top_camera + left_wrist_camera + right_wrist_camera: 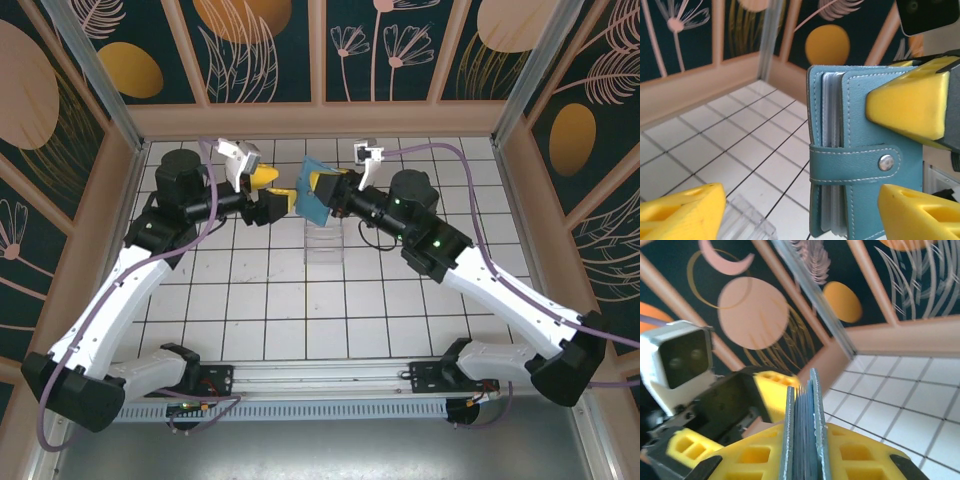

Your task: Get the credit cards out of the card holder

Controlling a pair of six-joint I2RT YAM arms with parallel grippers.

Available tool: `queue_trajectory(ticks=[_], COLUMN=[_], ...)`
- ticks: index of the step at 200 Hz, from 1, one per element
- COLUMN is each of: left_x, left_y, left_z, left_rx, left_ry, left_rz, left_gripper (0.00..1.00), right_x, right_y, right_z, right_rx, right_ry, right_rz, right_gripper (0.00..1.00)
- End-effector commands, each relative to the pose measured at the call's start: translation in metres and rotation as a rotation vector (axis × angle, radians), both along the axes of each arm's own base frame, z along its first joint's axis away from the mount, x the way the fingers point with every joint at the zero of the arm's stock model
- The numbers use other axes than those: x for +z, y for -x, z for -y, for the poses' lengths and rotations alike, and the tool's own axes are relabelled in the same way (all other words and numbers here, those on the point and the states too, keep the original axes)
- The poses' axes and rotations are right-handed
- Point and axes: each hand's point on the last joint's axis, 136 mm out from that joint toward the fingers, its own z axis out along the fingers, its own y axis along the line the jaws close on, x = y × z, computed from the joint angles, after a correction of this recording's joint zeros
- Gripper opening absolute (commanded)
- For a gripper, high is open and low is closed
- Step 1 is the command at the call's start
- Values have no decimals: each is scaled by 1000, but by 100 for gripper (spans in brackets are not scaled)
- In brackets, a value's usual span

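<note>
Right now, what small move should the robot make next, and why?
Probably bring the open left claw onto the snap strap and tug it loose. The right claw pinches the teal card holder in the air, but the strap is snapped shut across it, so nothing inside can slide out yet.

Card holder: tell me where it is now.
In the top view the teal card holder hangs mid-table toward the back, clamped in the right pincer, above the clear plastic box.
</note>
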Motion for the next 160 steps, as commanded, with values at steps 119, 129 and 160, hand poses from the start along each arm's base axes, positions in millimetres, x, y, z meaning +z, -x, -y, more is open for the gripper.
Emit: queue_trajectory(ticks=[119, 129, 160], left_x=[-62, -64, -67], left_y=[-18, -19, -19], left_z=[52, 53, 54], left_rx=[-24, -22, -23], left_ry=[-137, -139, -139], left_rz=[-277, -284, -294], left_gripper=[56, 56, 59], right_x=[-58, -58, -59], right_y=[-46, -46, -44], right_z=[5, 4, 2], right_rx=[-54, -50, -38], right_ry=[-5, -7, -7], right_rz=[-318, -318, -323], right_gripper=[2, 1, 1])
